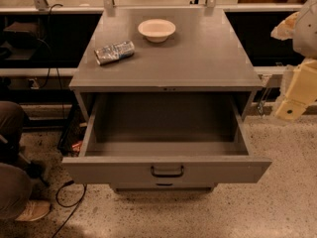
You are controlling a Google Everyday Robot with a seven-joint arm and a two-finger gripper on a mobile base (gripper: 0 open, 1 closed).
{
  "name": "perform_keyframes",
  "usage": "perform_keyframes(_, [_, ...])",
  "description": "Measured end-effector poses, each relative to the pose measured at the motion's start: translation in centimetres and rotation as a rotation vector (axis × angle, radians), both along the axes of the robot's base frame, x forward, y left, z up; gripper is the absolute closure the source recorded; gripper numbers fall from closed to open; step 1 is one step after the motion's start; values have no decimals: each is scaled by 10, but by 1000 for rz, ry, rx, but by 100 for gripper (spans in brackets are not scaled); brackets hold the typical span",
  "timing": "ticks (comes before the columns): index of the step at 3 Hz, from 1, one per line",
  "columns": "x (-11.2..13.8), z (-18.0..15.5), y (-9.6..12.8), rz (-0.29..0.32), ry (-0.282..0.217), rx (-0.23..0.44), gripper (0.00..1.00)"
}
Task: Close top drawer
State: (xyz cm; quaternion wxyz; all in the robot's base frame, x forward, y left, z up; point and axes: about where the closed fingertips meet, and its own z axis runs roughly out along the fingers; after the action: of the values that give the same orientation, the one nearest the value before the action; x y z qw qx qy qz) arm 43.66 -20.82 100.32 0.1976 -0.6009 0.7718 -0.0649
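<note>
- One top drawer point(109, 172) stands pulled far out of the grey cabinet point(198, 58), with a dark loop handle point(167, 171) at the centre of its front.
- At the right edge the gripper point(292, 100) hangs beside the cabinet, apart from the top drawer; wide or narrow, I cannot tell.
- On the cabinet top sit a white bowl point(156, 29) and a crushed can point(114, 52), near each other.
- At lower left, a person's shoe point(32, 210) rests on the floor.

Cream plastic gripper point(293, 105) at right edge of view, mid-height, tilted, tip pointing down and to left, hanging in air, in contact with nothing. Directly above it, pale grey rounded arm segment point(306, 29) comes in from upper right corner, partly cut off by frame edge.
</note>
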Motion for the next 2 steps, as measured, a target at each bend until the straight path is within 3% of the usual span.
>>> perform_keyframes(1, [0, -1, 0, -1, 0, 1, 0])
perform_keyframes(2, [-4, -33, 0, -43, 55, 16, 0])
